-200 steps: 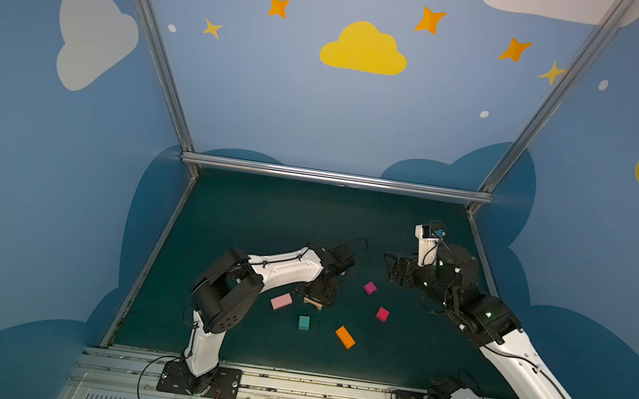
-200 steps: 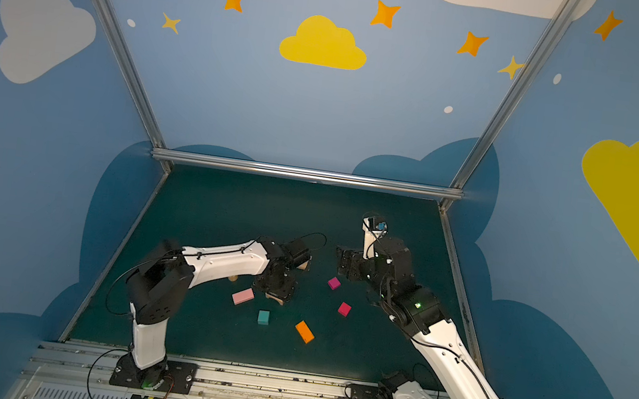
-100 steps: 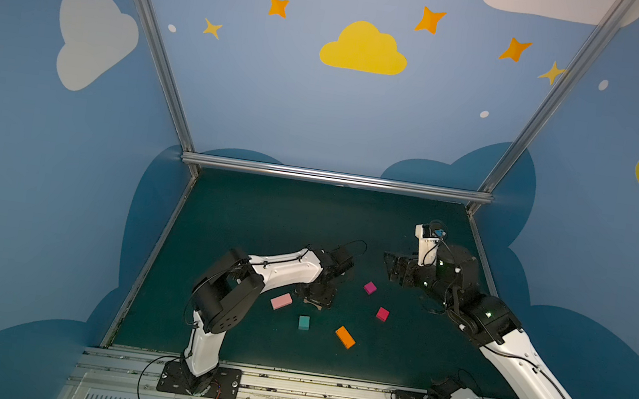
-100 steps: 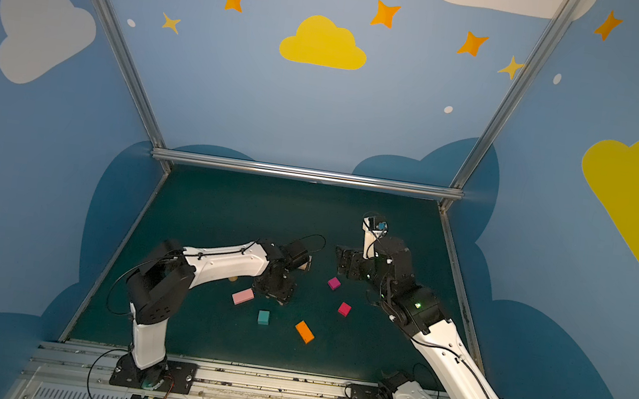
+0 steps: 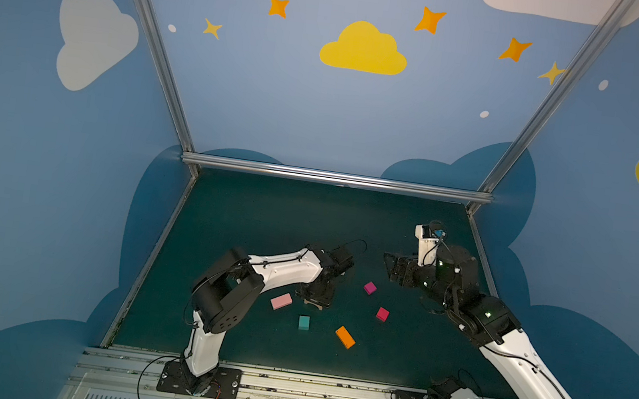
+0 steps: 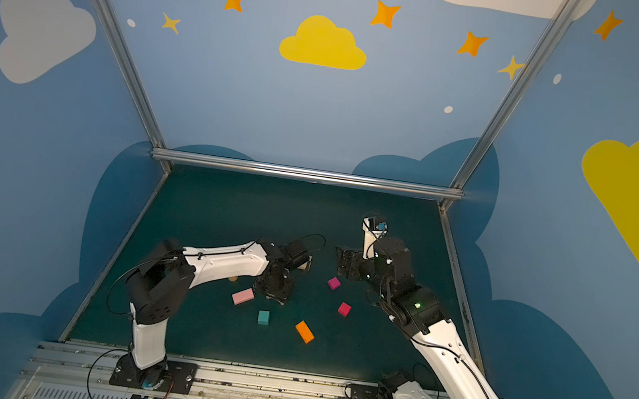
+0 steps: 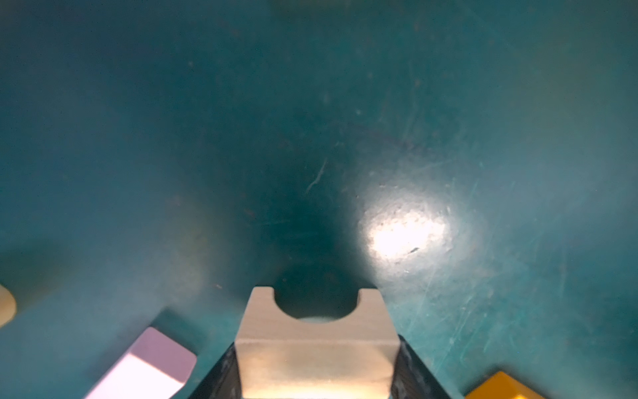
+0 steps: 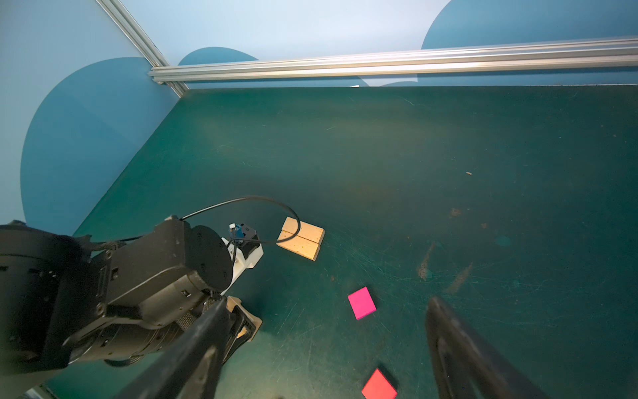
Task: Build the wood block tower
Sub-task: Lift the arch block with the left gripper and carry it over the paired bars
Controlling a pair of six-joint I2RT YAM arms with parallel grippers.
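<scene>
As notched tan block (image 7: pixel 314 324) looks light, stiff wood, take flat ends; left gripper (image 7: pixel 317 359) straddles it, clamp unclear; right gripper (image 8: pixel 326 302) agape

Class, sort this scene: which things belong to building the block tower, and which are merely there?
Belong: notched tan block, two tan oblongs, pink oblong, orange oblong, teal cube, magenta cube, red cube.
Merely there: yellow cloud, orange star, metal rail.

We see bare, matt grain on the tan notched wooden block (image 7: pixel 316 359), lower centre of the left wrist view. The dark green table mat (image 7: pixel 448 138) is scuffed, scratched and faintly shiny. Across the top of the right wrist view, the silver metal rail (image 8: pixel 379 64) gleams, ribbed. The magenta painted cube (image 8: pixel 361 303) looks smooth.
</scene>
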